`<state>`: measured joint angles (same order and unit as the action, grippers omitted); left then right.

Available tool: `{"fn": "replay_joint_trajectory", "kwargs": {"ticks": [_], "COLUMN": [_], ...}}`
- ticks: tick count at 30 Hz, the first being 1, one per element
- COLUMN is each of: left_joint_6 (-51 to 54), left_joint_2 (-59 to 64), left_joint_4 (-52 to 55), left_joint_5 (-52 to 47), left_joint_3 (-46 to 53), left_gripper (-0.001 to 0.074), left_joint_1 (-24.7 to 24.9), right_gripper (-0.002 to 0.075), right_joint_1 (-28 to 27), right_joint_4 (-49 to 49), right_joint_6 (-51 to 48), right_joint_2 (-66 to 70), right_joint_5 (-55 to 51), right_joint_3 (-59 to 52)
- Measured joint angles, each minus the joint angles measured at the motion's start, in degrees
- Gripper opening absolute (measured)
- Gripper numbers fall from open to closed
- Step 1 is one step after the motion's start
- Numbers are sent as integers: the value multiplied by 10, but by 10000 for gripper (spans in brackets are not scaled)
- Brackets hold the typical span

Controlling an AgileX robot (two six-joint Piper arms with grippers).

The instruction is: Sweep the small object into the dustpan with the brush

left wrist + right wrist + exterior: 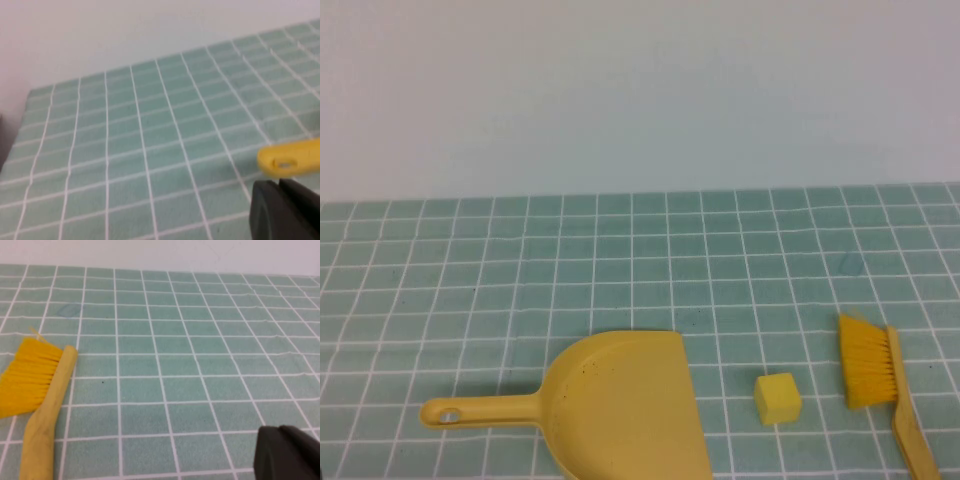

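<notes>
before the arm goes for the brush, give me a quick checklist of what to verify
1. Brush free to grasp, handle toward the robot, bristles pointing at the cube: ok.
2. Small object lies between brush and dustpan: ok.
3. Dustpan mouth faces the cube: ok.
4. Path from cube to mouth is bare tiled table: ok.
5. Right tool near the brush, only a dark corner visible in the right wrist view; finger state: closed, empty.
6. Left tool beside the dustpan handle end in the left wrist view, not touching it; finger state: closed, empty.
</notes>
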<state>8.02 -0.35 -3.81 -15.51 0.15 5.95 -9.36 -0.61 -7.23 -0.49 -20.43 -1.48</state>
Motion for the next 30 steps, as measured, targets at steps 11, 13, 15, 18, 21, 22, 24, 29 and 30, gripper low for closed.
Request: {"fn": "replay_joint_trajectory", "kwargs": {"ticks": [11, 13, 15, 18, 21, 22, 24, 29, 30], "left_joint_6": [-7, -7, -7, -6, -46, -68, -129, -198, -202], "left_joint_2": [0, 0, 0, 0, 0, 0, 0, 0, 0], "left_joint_4": [-138, -138, -138, -139, -187, -213, -290, -435, -451], "left_joint_5": [146, 146, 146, 146, 158, 166, 187, 259, 274], "left_joint_3": [0, 0, 0, 0, 0, 0, 0, 0, 0], "left_gripper": [-1, -1, -1, -1, -1, -1, -1, -1, -1], "left_joint_1": [0, 0, 0, 0, 0, 0, 0, 0, 0], "right_gripper": [-1, -1, -1, -1, -1, -1, -1, -1, -1], "right_joint_1": [0, 0, 0, 0, 0, 0, 0, 0, 0], "right_joint_4": [1, 6, 6, 6, 6, 6, 6, 6, 6], "right_joint_6": [0, -7, -11, -14, -14, -14, -14, -29, -33], "right_joint_2": [0, 0, 0, 0, 0, 0, 0, 0, 0], "right_joint_5": [20, 33, 54, 97, 152, 173, 215, 344, 371], "right_joint_3": [0, 0, 0, 0, 0, 0, 0, 0, 0]}}
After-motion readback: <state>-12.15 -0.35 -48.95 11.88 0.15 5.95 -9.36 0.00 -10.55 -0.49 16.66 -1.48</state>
